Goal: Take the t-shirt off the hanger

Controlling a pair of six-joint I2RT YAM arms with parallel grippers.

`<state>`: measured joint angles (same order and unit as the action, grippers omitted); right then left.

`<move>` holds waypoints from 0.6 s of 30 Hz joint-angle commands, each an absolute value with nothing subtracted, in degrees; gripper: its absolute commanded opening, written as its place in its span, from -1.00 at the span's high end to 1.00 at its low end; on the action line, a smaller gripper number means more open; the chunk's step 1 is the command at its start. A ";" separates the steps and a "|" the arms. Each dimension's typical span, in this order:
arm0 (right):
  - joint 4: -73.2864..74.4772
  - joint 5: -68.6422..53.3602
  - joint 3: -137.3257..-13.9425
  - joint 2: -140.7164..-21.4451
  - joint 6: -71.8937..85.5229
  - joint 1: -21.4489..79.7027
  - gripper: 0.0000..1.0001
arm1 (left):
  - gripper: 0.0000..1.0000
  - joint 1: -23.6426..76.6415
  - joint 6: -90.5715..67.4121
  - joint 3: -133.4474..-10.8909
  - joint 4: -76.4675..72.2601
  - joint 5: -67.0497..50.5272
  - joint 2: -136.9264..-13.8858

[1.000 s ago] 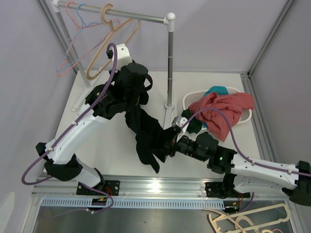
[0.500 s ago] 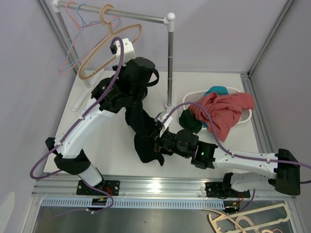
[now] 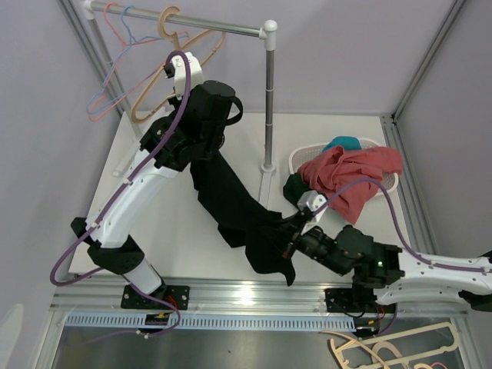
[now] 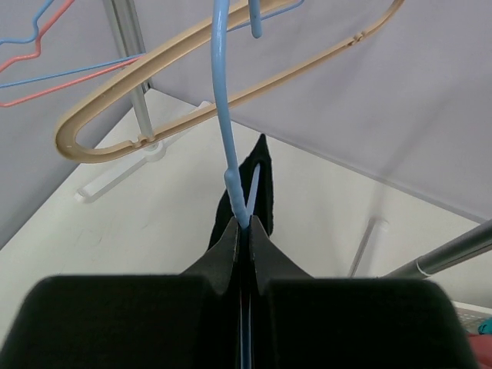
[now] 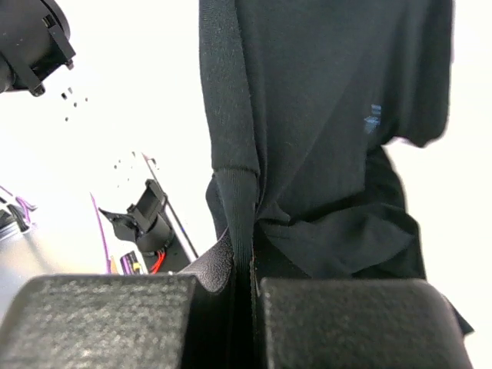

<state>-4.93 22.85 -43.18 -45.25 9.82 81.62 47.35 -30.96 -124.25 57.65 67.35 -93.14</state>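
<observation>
A black t-shirt (image 3: 231,204) stretches in a long band from under my left wrist down to the near edge. My left gripper (image 4: 246,227) is shut on the neck of a thin blue hanger (image 4: 223,115), with the black t-shirt (image 4: 261,184) hanging just beyond the fingertips. In the top view the hanger is hidden under the left arm. My right gripper (image 3: 286,244) is shut on a ribbed edge of the t-shirt (image 5: 330,115), as the right wrist view shows between the right gripper's (image 5: 250,246) jaws.
A clothes rail (image 3: 223,29) on a post (image 3: 269,100) stands at the back, carrying a tan hanger (image 3: 165,73) and thin wire hangers (image 3: 108,84). A white basket (image 3: 384,183) of red and teal clothes sits at the right. Another tan hanger (image 3: 392,346) lies below the table.
My right gripper has closed on the t-shirt and pulled it up and slightly right, stretching it out. The left arm has shifted slightly toward the rail.
</observation>
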 commanded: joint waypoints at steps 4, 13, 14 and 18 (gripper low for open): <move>9.91 37.33 -45.43 -33.68 9.84 90.25 1.00 | 0.99 41.67 -29.27 -124.28 54.14 65.13 -92.81; 13.63 41.84 -44.74 -28.75 11.07 92.64 1.00 | 0.99 35.86 -18.47 -136.75 47.91 62.14 -100.63; 13.19 42.10 -44.04 -26.22 11.16 92.64 1.00 | 0.99 35.51 -17.41 -137.63 47.20 62.23 -101.59; 14.41 45.95 -43.59 -23.30 10.55 92.64 1.00 | 0.99 35.16 -9.16 -137.64 39.31 64.94 -101.60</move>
